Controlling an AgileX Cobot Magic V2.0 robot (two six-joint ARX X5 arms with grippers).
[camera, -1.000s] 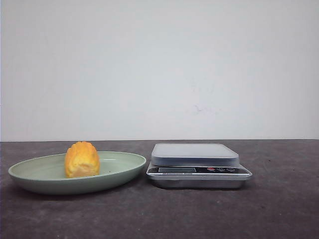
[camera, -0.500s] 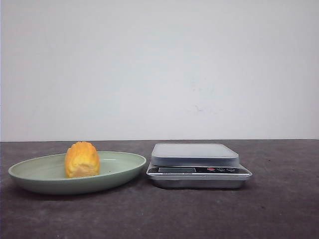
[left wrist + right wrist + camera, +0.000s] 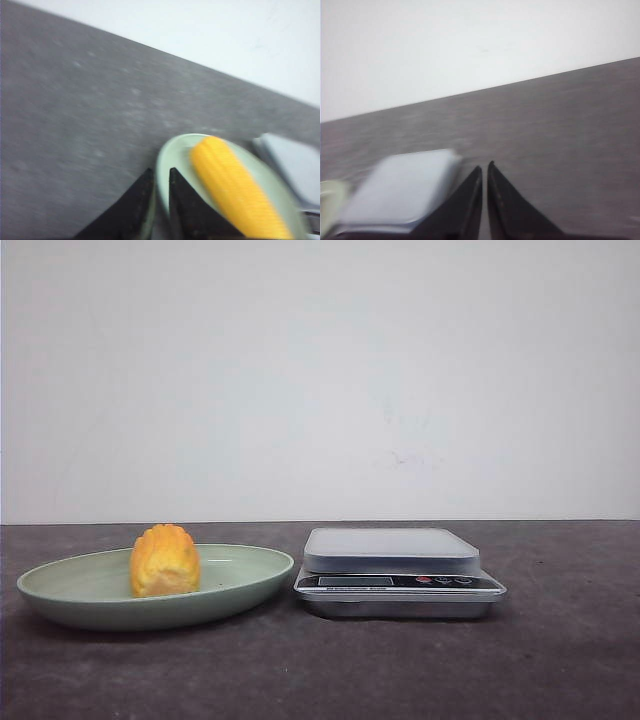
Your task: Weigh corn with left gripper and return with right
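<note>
The corn (image 3: 164,559), a stubby yellow-orange cob piece, lies on a pale green plate (image 3: 240,585) at the left of the table. It also shows in the left wrist view (image 3: 235,187), on the plate (image 3: 172,155). A silver kitchen scale (image 3: 396,570) with a grey platform stands just right of the plate and is bare. My left gripper (image 3: 161,172) is held up short of the plate, jaws nearly together and empty. My right gripper (image 3: 485,167) is held up away from the scale (image 3: 405,190), jaws nearly together and empty. Neither gripper shows in the front view.
The dark grey tabletop (image 3: 560,660) runs back to a plain white wall (image 3: 320,380). Plate and scale almost touch near the table's middle.
In the front view nothing has moved: corn, plate and scale stay in place.
</note>
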